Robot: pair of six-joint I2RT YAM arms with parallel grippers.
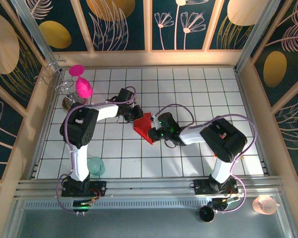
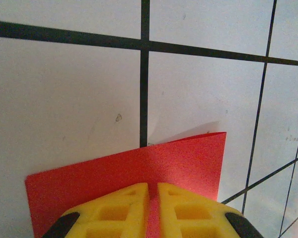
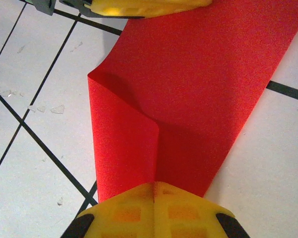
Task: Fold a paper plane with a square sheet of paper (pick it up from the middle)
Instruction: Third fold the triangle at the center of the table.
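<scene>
Square sheet of paper (image 1: 145,128) lies on the surface (image 1: 213,99), well right of magenta goblets (image 1: 82,84). L gripper (image 2: 153,187) pressing down on one side, R gripper (image 3: 154,187) pinching the opposite edge. Only a loose bend, no crisp crease yet; approx. all folding left.

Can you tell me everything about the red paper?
The paper is bright red, thin, plain and matte. It is bent over into a soft curl, not flat. The left tool presses down on one side and the right tool pinches the opposite edge, holding it on the middle of the white tiled table.
</scene>
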